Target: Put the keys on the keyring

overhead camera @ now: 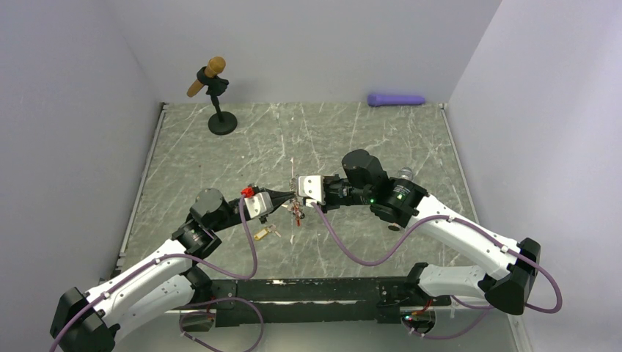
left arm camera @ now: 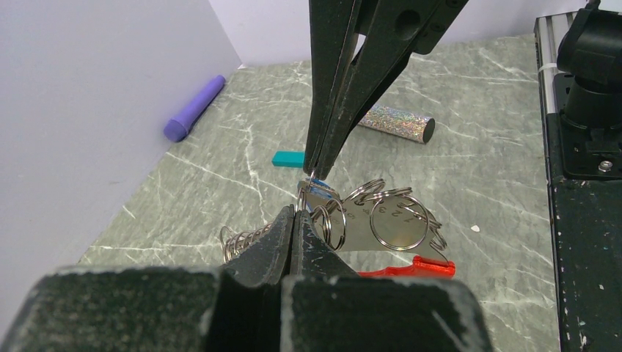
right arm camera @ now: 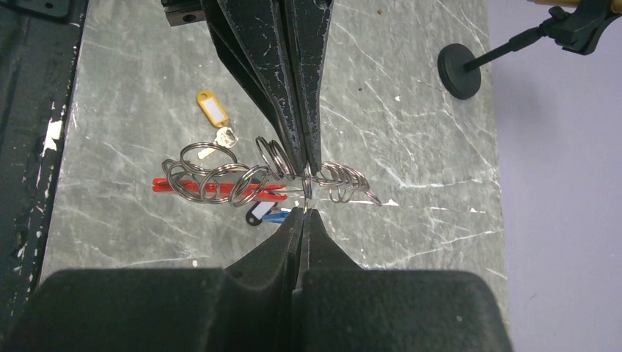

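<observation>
A: Two checks: grip, location?
B: Left pincer (left arm camera: 295, 214) clenched on keyring (left arm camera: 400, 220), mid-worktop (overhead camera: 330, 132); right pincer (right arm camera: 303, 213) clenched, tip at blue-tagged key (right arm camera: 277, 217). Yellow-tagged key (right arm camera: 213, 110) flat toward near edge, apart from bunch.

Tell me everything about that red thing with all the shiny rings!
The keyring is a thin red plastic bar tangled with many silver wire rings and coils. It seems held off the table, about level. The shut left gripper pinches its rings; the shut right gripper has its tips at the same spot, gripping what I can't tell.
</observation>
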